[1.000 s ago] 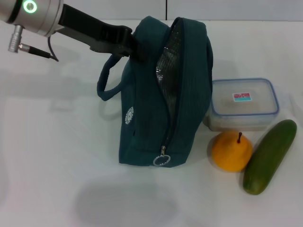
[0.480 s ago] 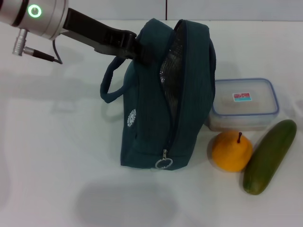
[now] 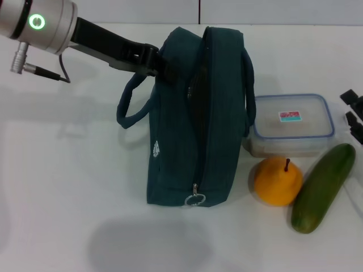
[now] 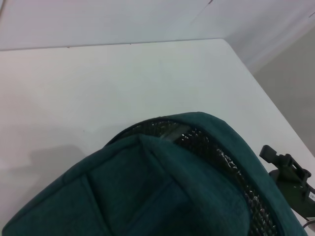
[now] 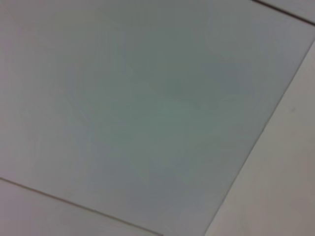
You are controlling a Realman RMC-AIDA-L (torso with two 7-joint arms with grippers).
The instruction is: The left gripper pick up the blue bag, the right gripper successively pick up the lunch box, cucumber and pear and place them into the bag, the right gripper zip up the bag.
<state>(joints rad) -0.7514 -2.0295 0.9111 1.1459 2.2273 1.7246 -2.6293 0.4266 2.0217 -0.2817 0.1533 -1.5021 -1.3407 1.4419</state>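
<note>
A: Head view. The left hand (image 3: pixel 161 63) reaches in from the far left, black claw below a silver wrist with a green ring light, fingers clamped on the far upper edge of the blue bag (image 3: pixel 195 113). Bag stands upright on the white counter (image 3: pixel 68 187), mouth narrow, dark slit along the top. One loop handle (image 3: pixel 133 102) hangs off its left side. Zipper ring pull (image 3: pixel 194 199) sits at the near end. Small white logo on the left face.

B: The food?

A: All right of the bag. The lunch box (image 3: pixel 290 124), clear with blue-rimmed lid, lies just beside the bag, possibly touching it. The pear (image 3: pixel 277 181) sits nearer than the box, against its near edge. The cucumber (image 3: pixel 323 187) lies right of the pear, angled from near-left to far-right, just beside it.

B: Right arm?

A: The right hand (image 3: pixel 354 113) shows only as black finger tips at the right edge, above the cucumber's far end, near the lunch box's right side. Cannot tell its spread; it holds nothing visible.

B: Left wrist view?

A: Bag top fills the lower part (image 4: pixel 162 191), foil lining visible inside the mouth. Right hand (image 4: pixel 288 172) shows beyond the bag, spread unclear.

B: Right wrist view?

A: Only pale blank surfaces with thin seam lines. No task items.
</note>
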